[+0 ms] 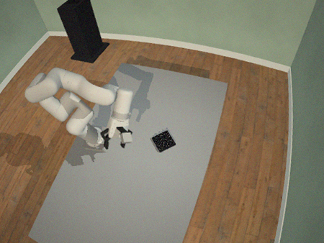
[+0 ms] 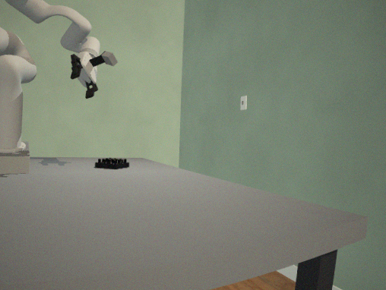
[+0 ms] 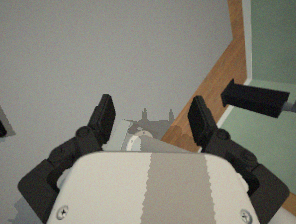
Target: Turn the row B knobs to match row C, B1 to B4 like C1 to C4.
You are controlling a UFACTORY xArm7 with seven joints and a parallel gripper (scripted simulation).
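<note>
At your left, one white arm holds its claw (image 2: 83, 78) high above the bench (image 2: 182, 212), fingers spread wide, gripping nothing. Right of it, one small black knob box (image 2: 112, 163) stands on the bench, knobs too small to count.

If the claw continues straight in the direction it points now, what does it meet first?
Probably the bare grey table: the open claw holds nothing and mostly table surface shows between its fingers. The knob box lies off to the side, outside that line.
</note>
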